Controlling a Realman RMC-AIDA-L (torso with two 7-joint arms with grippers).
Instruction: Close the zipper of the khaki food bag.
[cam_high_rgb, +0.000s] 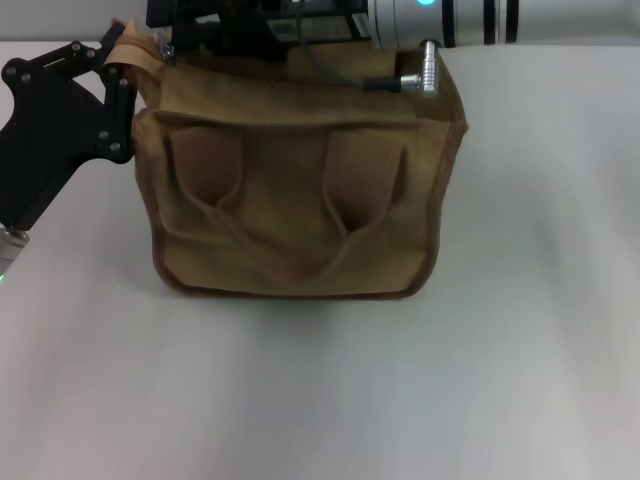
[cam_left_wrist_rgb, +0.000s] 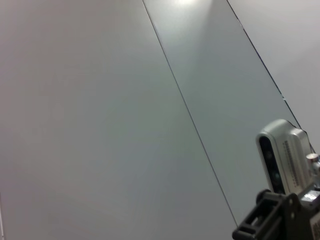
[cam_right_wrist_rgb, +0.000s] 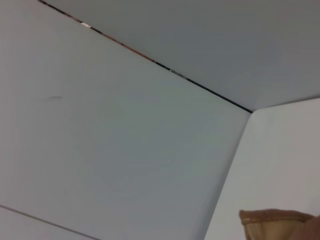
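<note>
Bench (cam_high_rgb: 320, 400): bare pale surface in front of the bag, nearest the head camera.
Khaki food bag (cam_high_rgb: 290, 210): stands upright near the middle of the bench, slightly to the robot's left, front face toward the camera, with its one looped handle hanging down over the front.
How it will handle: by my judgement soft, light canvas that sags and creases; it would likely slide or fold if the slider were pulled without the far end being held.
Left gripper (cam_high_rgb: 120, 70): at the bag's upper left corner, its black linkage against the side wall and a fold of trim lying at its tip. I cannot tell whether its fingers pinch that fabric or merely rest beside it.
Where to hold: I would brace the corner seam at one end and take the small pull tab at the other.
Right gripper (cam_high_rgb: 230, 30): over the top rear edge of the bag, its white forearm reaching in from the right. Fingers hidden; opening cannot be told.
Zipper: runs along the top, which the right gripper covers; neither line nor tab is visible, so how far it is closed is unknown.
Wrist views: mostly walls; the right one catches only a bag corner.
</note>
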